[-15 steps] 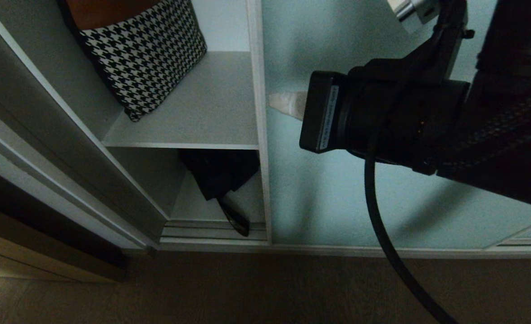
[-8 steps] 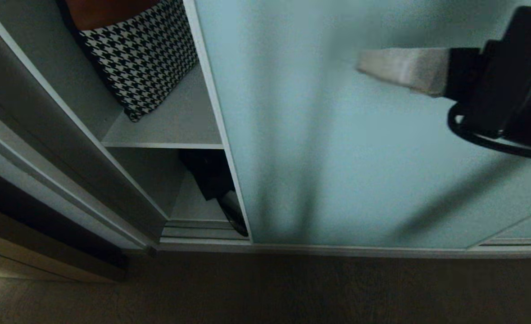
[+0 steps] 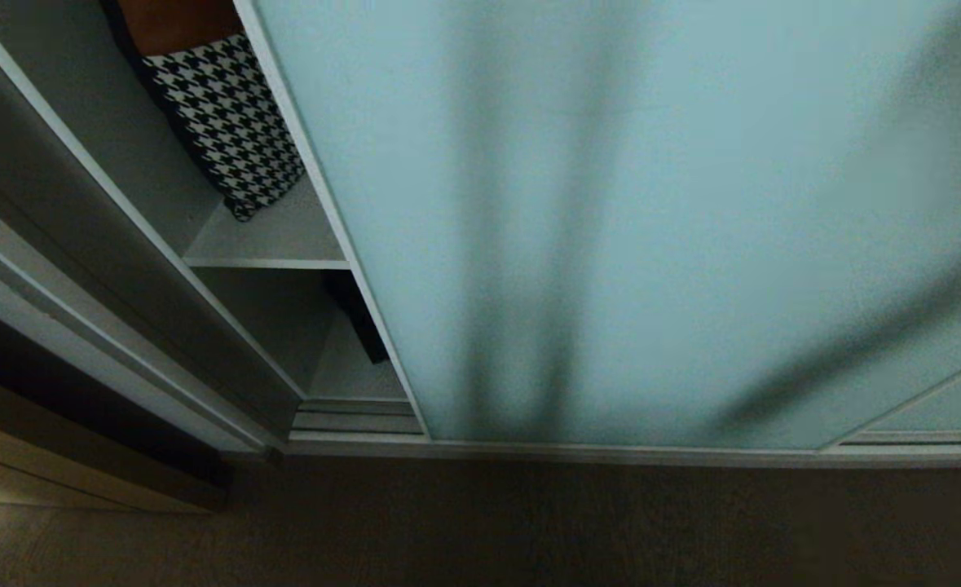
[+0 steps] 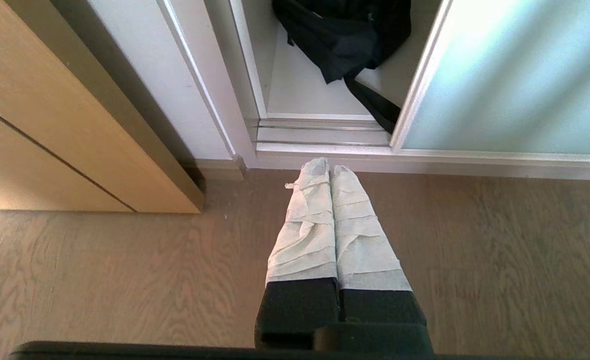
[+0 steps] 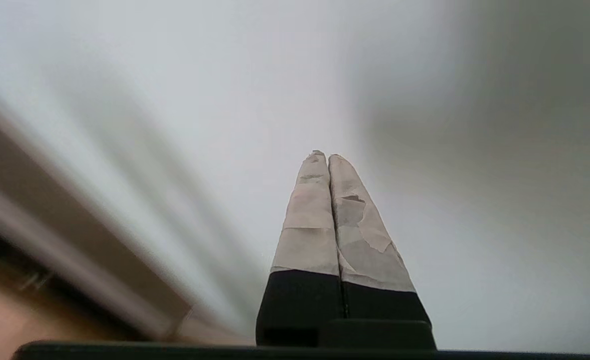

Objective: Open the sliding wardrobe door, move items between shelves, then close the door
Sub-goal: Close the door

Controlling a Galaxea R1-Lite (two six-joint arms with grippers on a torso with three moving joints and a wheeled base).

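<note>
Door nearly shut, black strap near the track

Frosted pale blue-green glass sliding wardrobe door in its slim silver frame covers most of the head view, leaving a narrow opening at about 9 o'clock. Inside that gap a black-and-white houndstooth bag sits on the upper pale grey-white shelf, and a dark textured black bag lies on the lower pale grey-white board.

Judging from the left wrist view, a strap of that black bag trails toward the silver floor track, just beside the door's leading edge. If the door travels further, the strap could be pinched or jam the panel short of closing.

The left gripper, paper-wrapped fingers pressed together and holding nothing, hangs over the brown wood-grain floor at 6 o'clock from the opening. The right gripper is likewise closed and empty, pointing at a blurred pale surface; whether it touches anything cannot be told.
</note>
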